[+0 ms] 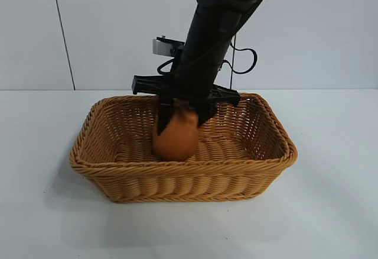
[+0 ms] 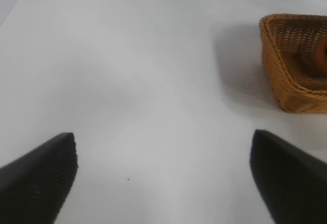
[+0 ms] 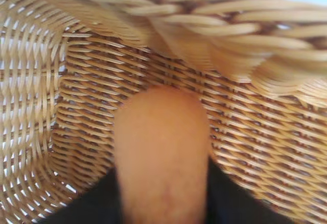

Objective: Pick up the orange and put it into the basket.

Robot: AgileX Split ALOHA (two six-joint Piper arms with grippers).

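The orange (image 1: 175,138) is low inside the wicker basket (image 1: 177,165), left of its middle, knob upward. My right gripper (image 1: 182,120) reaches down into the basket from above. Its black fingers (image 1: 165,115) stand apart on either side of the fruit's upper part. In the right wrist view the orange (image 3: 161,142) fills the gap between the fingers (image 3: 92,203), with the basket's wall (image 3: 245,132) behind it. I cannot tell whether the fingers still touch it. My left gripper (image 2: 163,152) hangs open and empty over bare table, well away from the basket (image 2: 286,75).
The basket stands in the middle of a white table (image 1: 47,211), with a white wall behind it. A black cable (image 1: 245,58) loops off the right arm above the basket's back rim.
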